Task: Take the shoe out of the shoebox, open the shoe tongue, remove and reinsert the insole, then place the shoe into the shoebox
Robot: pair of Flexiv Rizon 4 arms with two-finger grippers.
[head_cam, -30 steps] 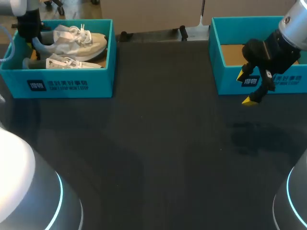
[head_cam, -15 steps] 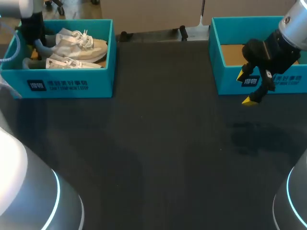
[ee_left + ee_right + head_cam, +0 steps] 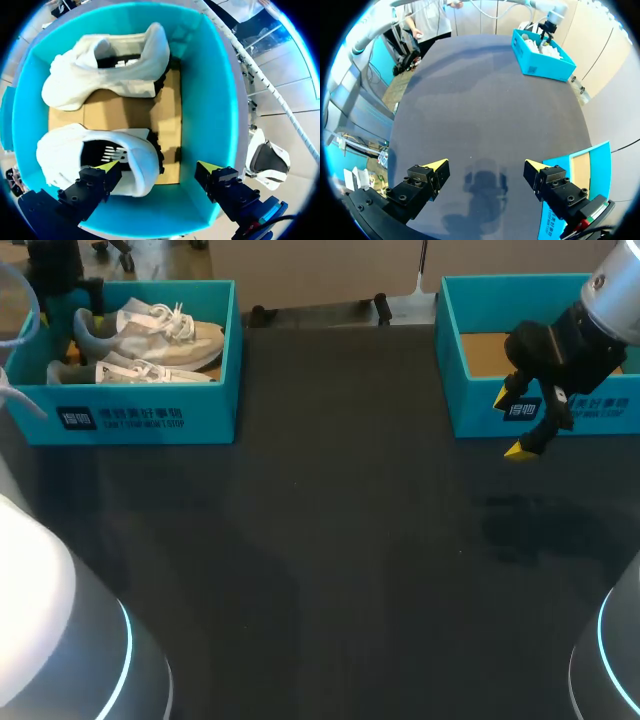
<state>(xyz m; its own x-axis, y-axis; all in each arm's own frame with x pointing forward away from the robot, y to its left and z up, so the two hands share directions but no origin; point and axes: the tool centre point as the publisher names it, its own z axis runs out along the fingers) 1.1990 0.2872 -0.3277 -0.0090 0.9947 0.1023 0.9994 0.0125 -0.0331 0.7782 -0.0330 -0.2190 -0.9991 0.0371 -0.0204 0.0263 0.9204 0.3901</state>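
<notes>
My left gripper (image 3: 160, 166) hangs released, fingers spread, over the teal cardboard shoebox (image 3: 150, 415) at the table's far left. One white lace-up sneaker (image 3: 100, 150) lies inside, beneath one fingertip, with the second white sneaker (image 3: 115, 65) beside it. Across the black table (image 3: 330, 540), my right gripper (image 3: 486, 165) hovers unclenched, holding nothing, before the second teal box (image 3: 448, 350).

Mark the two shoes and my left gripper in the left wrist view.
near shoe (image 3: 105, 150), left wrist view, inside its opening.
far shoe (image 3: 115, 80), left wrist view, white side panel.
left gripper (image 3: 159, 165), left wrist view, midway between its yellow tips.
</notes>
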